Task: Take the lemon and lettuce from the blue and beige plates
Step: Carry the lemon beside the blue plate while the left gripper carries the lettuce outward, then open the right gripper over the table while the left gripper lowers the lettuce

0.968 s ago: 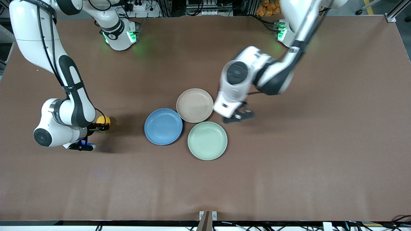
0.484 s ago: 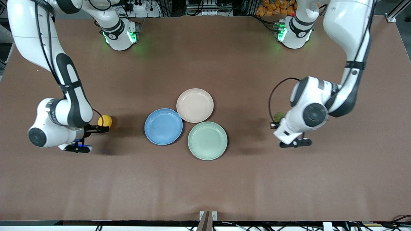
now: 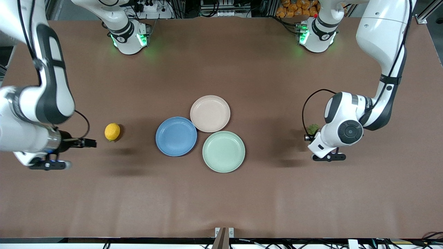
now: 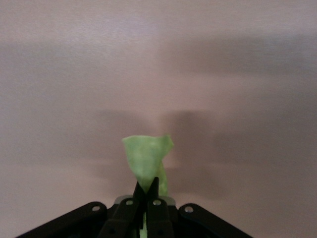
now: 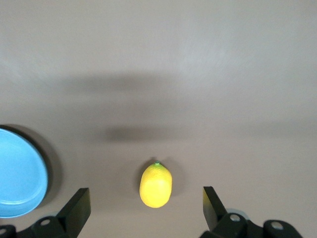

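Observation:
The lemon (image 3: 112, 131) lies on the bare table between the blue plate (image 3: 176, 136) and the right arm's end. My right gripper (image 3: 89, 142) is open and empty, raised just beside the lemon. In the right wrist view the lemon (image 5: 156, 185) lies free between the spread fingers of the right gripper (image 5: 144, 196), and the blue plate (image 5: 17, 173) shows at the edge. The blue and the beige plate (image 3: 210, 113) hold nothing. My left gripper (image 3: 308, 136) is shut on the lettuce (image 3: 313, 128) over the table toward the left arm's end. The left wrist view shows the lettuce (image 4: 146, 156) pinched in the left gripper (image 4: 146, 184).
A pale mint-green plate (image 3: 223, 151) with nothing in it touches the blue and beige plates, nearer the front camera. The brown table (image 3: 221, 200) stretches bare around the three plates.
My right gripper let go of the lemon and drew back toward the right arm's end. My left arm carried the lettuce from beside the beige plate out toward the left arm's end.

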Tool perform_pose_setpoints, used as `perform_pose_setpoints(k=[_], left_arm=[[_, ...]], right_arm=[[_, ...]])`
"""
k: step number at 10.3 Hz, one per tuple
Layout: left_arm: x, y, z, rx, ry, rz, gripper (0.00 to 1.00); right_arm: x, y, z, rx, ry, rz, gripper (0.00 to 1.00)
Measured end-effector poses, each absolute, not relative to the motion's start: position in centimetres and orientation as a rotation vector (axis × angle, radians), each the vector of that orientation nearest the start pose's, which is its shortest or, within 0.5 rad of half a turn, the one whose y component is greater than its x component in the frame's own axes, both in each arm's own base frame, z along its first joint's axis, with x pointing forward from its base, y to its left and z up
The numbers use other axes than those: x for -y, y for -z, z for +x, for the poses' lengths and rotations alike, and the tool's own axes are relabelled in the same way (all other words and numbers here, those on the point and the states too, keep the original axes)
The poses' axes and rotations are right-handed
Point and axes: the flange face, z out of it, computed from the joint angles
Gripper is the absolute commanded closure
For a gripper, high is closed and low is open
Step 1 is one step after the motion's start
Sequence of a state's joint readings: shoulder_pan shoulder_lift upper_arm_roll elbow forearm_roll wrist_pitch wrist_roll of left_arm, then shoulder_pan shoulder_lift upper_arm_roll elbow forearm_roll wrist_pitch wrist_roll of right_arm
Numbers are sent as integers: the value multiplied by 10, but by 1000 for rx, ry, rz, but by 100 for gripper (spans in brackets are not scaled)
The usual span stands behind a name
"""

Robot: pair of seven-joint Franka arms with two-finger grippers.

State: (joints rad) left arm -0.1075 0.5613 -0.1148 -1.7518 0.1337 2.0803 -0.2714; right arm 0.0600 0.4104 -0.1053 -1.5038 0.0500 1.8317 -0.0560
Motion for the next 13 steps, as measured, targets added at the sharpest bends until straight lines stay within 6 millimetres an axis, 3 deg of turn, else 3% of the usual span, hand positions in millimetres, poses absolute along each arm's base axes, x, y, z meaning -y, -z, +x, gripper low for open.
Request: perform_pose_setpoints(k=[1, 2, 4, 5, 7, 10, 13], left_arm=[[113, -229, 628, -106, -328, -3016, 62], [98, -223, 631, -186, -330, -3012, 1], [74, -213, 636, -252, -315, -3006, 0], [72, -215, 639, -251, -302, -3008, 0], [76, -236, 650, -244, -235, -3025, 0], [77, -304, 657, -228, -144, -3035, 0], [79, -403, 650, -206, -99, -3039, 0]], right_arm=[[10, -466, 660, 30, -78, -3131, 0], [3, -500, 646, 52, -66, -3125, 0], [-9, -562, 616, 96, -16, -3118, 0], [-13, -590, 600, 113, 8, -3123, 0], [-23, -627, 577, 150, 66, -3138, 0], [-30, -643, 569, 179, 117, -3153, 0], [-28, -638, 572, 173, 129, -3154, 0]])
